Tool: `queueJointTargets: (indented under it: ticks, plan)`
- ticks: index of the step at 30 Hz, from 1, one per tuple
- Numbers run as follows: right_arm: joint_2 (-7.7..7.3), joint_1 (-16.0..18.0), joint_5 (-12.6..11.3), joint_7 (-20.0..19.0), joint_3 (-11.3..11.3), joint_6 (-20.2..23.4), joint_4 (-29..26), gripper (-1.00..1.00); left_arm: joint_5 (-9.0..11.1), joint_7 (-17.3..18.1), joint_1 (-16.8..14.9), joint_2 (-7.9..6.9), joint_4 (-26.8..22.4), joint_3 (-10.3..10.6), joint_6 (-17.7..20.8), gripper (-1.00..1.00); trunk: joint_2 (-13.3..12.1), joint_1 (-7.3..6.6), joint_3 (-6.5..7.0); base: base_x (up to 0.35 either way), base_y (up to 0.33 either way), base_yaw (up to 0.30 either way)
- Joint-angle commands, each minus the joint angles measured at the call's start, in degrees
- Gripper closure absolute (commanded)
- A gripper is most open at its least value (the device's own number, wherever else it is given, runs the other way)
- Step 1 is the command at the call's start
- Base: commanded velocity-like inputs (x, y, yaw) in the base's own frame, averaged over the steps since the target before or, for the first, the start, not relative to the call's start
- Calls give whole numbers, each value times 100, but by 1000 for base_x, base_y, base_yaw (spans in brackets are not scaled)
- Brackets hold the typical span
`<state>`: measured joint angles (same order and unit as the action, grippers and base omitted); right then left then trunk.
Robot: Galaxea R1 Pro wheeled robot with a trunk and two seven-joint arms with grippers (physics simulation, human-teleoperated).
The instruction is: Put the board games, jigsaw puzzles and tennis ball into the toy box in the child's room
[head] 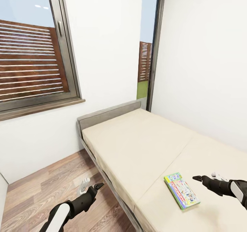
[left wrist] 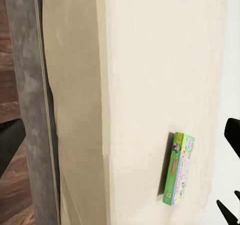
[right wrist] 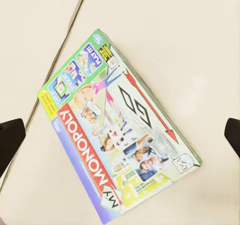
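I see one board game (head: 181,190), a green-white-red box with "My Monopoly" printed on it, lying flat on the beige mattress of the bed (head: 137,142), near its front edge. My right tool (head: 203,179) hovers just beside the box, above the mattress, its fingers spread and holding nothing. My left tool (head: 92,187) hangs over the wooden floor (head: 44,190) beside the bed frame, fingers also spread apart and empty. Behind the bed stand a white wall and a window (head: 34,53).
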<state>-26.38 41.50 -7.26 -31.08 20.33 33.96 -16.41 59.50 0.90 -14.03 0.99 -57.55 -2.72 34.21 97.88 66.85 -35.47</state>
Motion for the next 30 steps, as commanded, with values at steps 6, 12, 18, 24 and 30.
queueJointTargets:
  ticks: [6,12,18,24,30]
  plan:
    - [-4,0,-23,-11,11,49,-7,-100,9,8,-3,7,-2,-16,43,-100,245,132,-114,0,0,0]
    - [-8,4,-10,-7,7,53,-8,-100,9,3,-3,7,-2,-14,42,-100,486,264,-222,0,0,0]
    - [-21,68,0,118,14,118,-11,-100,9,-20,-3,16,-2,-2,42,-100,726,396,-330,0,0,0]
    - [-49,238,-1,409,27,251,-20,-100,9,-14,-3,18,-2,1,42,-100,967,527,-437,0,0,0]
    - [-59,507,-1,641,31,632,-22,-100,9,0,-3,15,-2,-5,42,-100,1208,659,-545,0,0,0]
